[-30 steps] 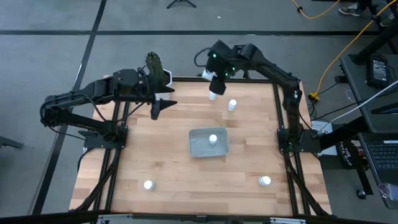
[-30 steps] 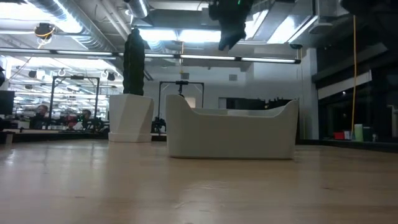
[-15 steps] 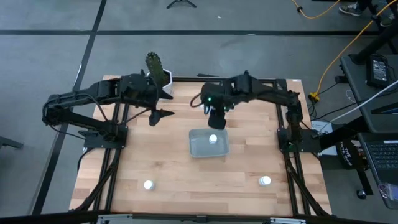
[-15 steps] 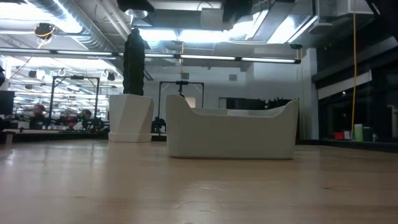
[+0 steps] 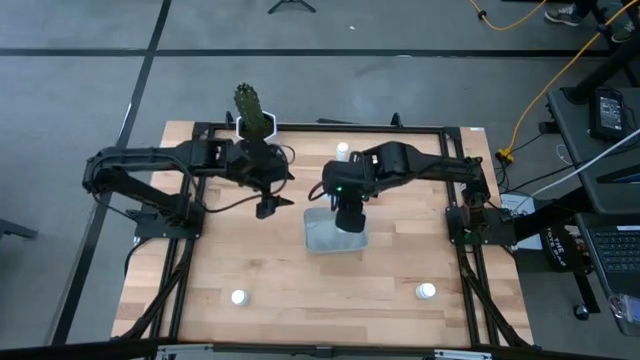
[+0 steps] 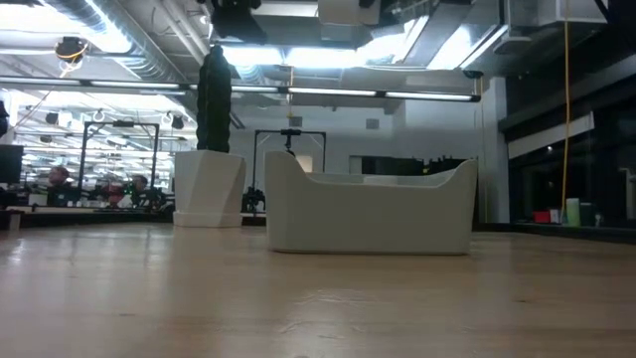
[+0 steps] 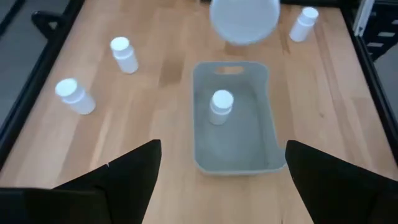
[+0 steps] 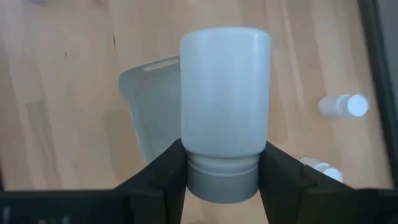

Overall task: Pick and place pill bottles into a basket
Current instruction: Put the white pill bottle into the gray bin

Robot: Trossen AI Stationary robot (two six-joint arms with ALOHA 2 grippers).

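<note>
A white pill bottle [image 8: 225,106] is clamped at its cap end between the two dark fingers [image 8: 163,177] of the right tool [image 5: 348,212], which hangs directly over the basket [image 5: 322,236] in the middle of the counter [image 5: 260,270]. In the right wrist view the held bottle fills the middle, with the basket's pale rim [image 8: 146,112] showing beneath it.

The basket is a shallow grey-blue bin with rounded corners; one pill bottle [image 7: 221,106] stands upright inside it, seen in the left wrist view. The underside of the held bottle [image 7: 244,18] shows there as a pale disc just above the basket's far end.

Other pill bottles lie on the counter: two [image 5: 342,150] near the far edge, one [image 5: 238,296] at the near left, one [image 5: 426,291] at the near right.

The left tool [image 5: 268,205] hovers just left of the basket, its fingers [image 7: 127,171] spread wide and empty. Behind it at the far left corner stands a cactus in a white pot [image 5: 254,118].
</note>
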